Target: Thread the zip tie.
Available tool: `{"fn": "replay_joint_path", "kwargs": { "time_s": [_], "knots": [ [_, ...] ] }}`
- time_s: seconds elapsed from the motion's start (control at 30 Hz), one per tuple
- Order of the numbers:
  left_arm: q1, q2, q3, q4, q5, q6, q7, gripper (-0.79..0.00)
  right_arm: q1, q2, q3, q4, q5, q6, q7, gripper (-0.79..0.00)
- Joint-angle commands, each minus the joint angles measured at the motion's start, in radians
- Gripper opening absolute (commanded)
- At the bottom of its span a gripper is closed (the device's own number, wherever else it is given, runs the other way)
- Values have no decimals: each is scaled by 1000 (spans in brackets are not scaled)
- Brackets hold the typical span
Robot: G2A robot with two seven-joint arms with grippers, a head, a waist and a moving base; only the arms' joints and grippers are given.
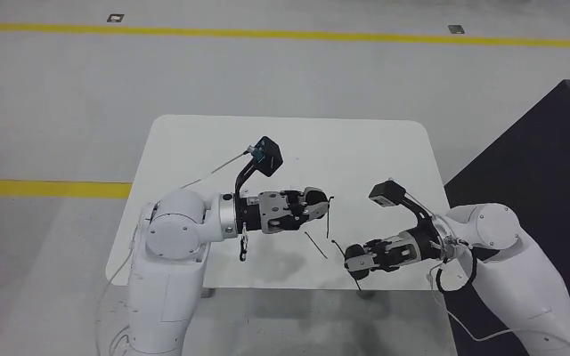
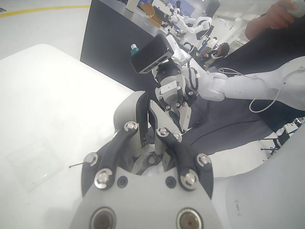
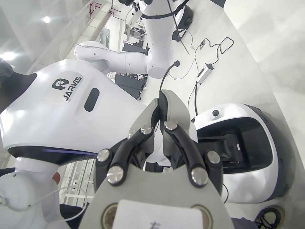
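We are holding the zip tie clamped in the right end effector, above the tabletop's near edge. It is looking light, thin and springy, so gripping low on the strap is leaving the head free. The left end effector is shut.

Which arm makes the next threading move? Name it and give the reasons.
Probably right. The right end effector is shut on the zip tie, whose head end curves free beyond it, ready to be guided. The left end effector sits close opposite over the table, shut on another zip tie.
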State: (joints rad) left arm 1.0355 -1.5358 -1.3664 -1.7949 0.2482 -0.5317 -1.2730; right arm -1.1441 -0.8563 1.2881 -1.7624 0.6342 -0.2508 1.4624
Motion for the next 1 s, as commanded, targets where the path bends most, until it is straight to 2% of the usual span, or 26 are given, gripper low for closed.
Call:
{"fn": "replay_joint_path", "kwargs": {
  "time_s": [0.0,0.7,0.97],
  "knots": [
    [0,0,0,0,0,0,0,-785,0,0,0,0,0,0,0,-785],
    [0,0,0,0,0,0,0,-785,0,0,0,0,0,0,0,-785],
    [0,0,0,0,0,0,0,-785,-19,1,-1,-29,-85,-21,-51,-785]
  ]
}}
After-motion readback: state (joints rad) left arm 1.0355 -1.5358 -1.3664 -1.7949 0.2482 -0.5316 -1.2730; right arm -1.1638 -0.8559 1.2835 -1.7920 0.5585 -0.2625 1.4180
